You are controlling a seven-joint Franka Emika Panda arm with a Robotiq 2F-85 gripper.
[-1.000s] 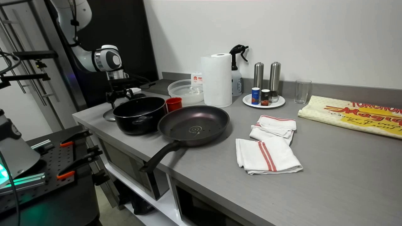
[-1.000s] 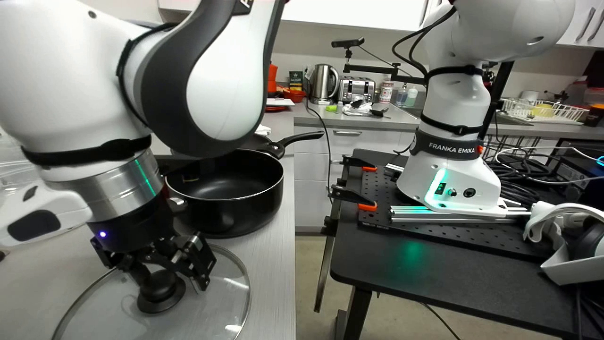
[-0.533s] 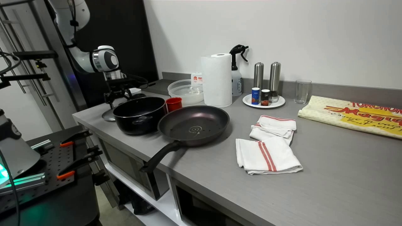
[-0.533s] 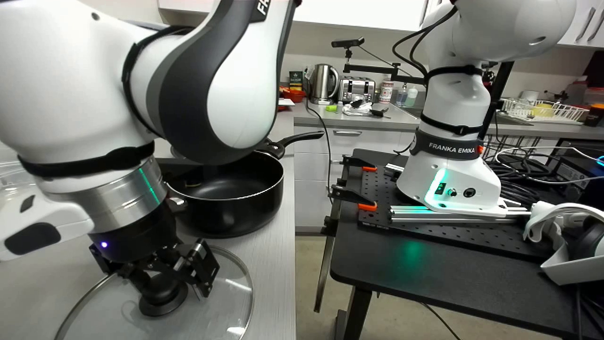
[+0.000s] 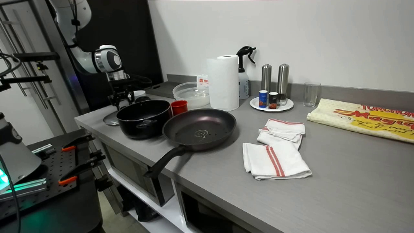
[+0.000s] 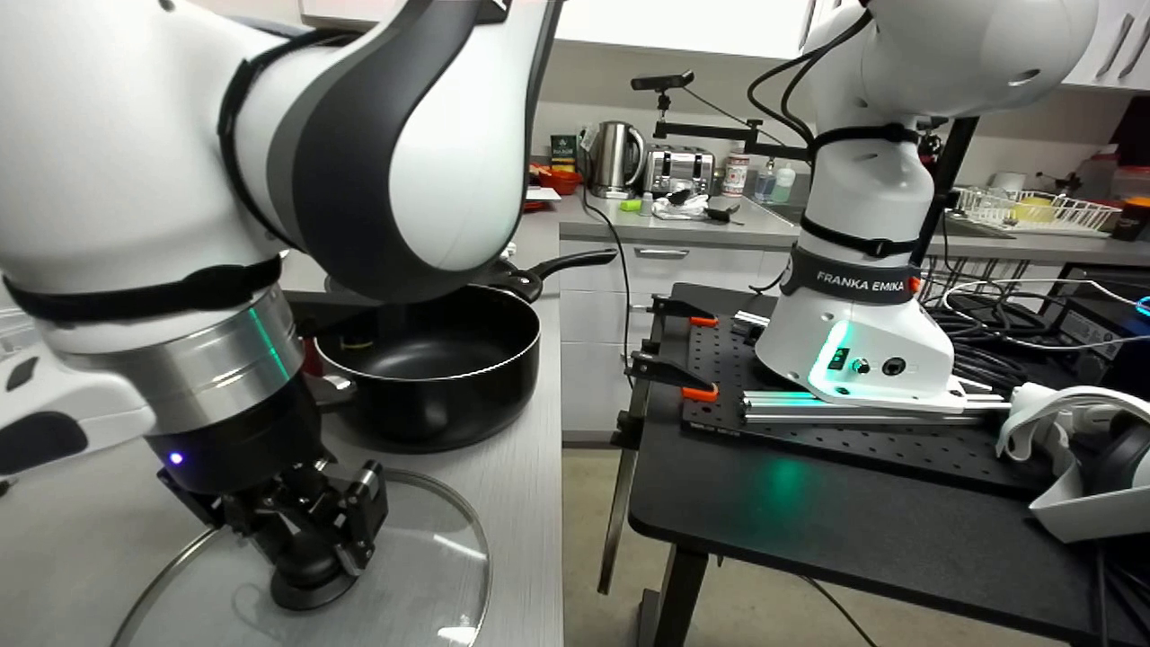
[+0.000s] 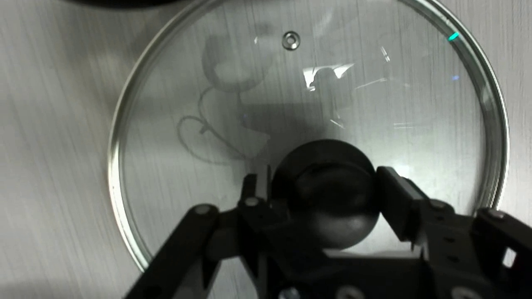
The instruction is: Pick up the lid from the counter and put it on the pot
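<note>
The robot's fingers [image 7: 395, 203] are closing about the small black knob [image 7: 328, 182] of the glass lid [image 6: 413, 566], one on each side, and the lid lies on the grey bench [image 5: 339, 181], its small metal-ringed vent [image 7: 291, 40] showing near twelve o'clock from the knob in the wrist view. In an exterior view I make out the deep black pot [image 6: 485, 413] upright at one o'clock from the lid, just beside it, with its dark inside on show. Looking out from the pot, in an exterior view, there is a red cup [image 5: 179, 107] at about two o'clock, and the wide black frying pan [image 5: 199, 129] sits at three, its long handle [image 5: 163, 161] aimed between seven and eight, out over the bench's front edge. From the pan, a roll of paper towels [image 5: 223, 84] stands upright at one o'clock, a white plate [image 5: 254, 104] carrying a blue shaker [image 5: 263, 99] and a black shaker [image 5: 273, 100] sits at two, and a folded white dish towel [image 5: 276, 160] with red stripes lies at four, well apart from the lid.
</note>
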